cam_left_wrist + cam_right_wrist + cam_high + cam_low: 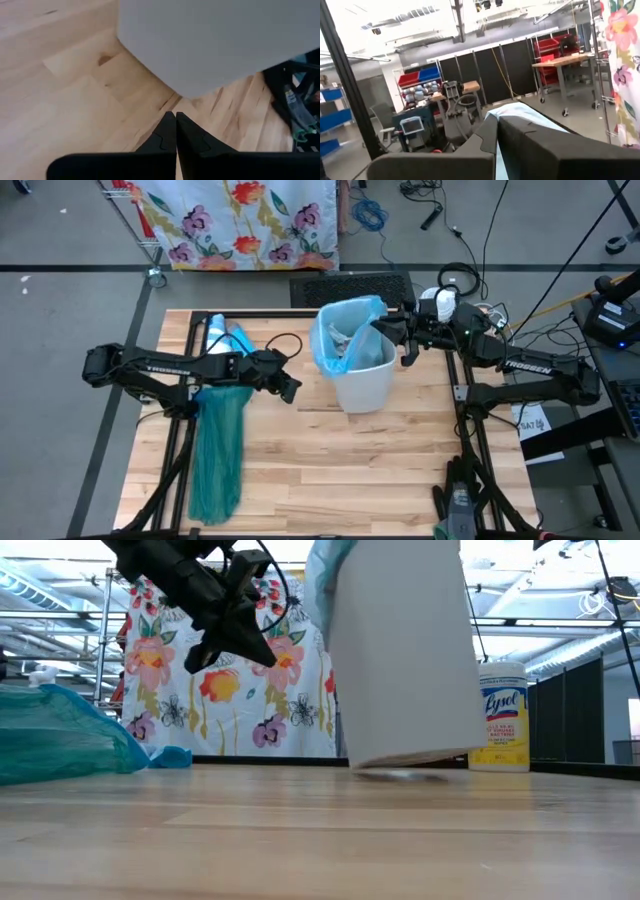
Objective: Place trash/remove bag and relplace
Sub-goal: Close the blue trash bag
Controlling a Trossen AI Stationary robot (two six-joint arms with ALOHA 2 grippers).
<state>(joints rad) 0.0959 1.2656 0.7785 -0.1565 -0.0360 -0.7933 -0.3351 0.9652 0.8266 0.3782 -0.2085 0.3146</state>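
A small white bin (362,380) stands mid-table, lined with the pale blue bag (340,330), whose rim folds over the bin's top. Pale scraps of trash (345,340) show inside it. In the low view the bin (400,650) is tilted, one side of its bottom raised off the wood. My right gripper (385,332) is at the bag's rim on the bin's right side, shut on it. My left gripper (292,390) is shut and hovers just left of the bin, low on its wall (200,45); the low view shows a gap between them. My right gripper has the bag's rim (522,111) between its shut fingers, reaching in about level from the table's right. The fingers themselves hide the place of contact. The bag stays in the bin, and the bin's bottom edge (440,754) is tipped up on one side.
A darker teal-green bag (220,450) lies along the table's left side under the left arm. A spray bottle (218,338) lies at the far left. A Lysol canister (503,715) stands behind the bin. Bare wood spreads across the near half (350,480).
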